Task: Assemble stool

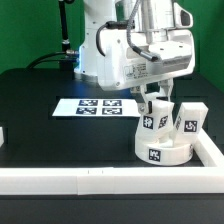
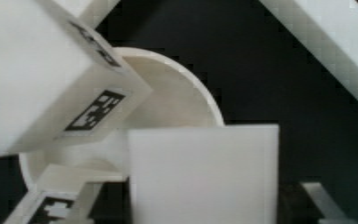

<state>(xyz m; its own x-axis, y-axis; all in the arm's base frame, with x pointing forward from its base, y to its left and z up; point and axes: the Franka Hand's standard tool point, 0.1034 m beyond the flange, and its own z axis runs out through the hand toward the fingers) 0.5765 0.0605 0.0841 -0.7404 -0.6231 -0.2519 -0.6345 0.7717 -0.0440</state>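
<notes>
I see the seat disc right under my gripper, at the corner of the white rail. One leg stands on it, pinched between the fingers; a second leg is just beside. The marker board lies off to the gripper's side. The wrist view shows disc and tagged leg close up

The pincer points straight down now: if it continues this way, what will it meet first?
Most likely the leg directly under the pincer, standing on the seat disc. Whether the fingers already touch it, I cannot tell.
</notes>
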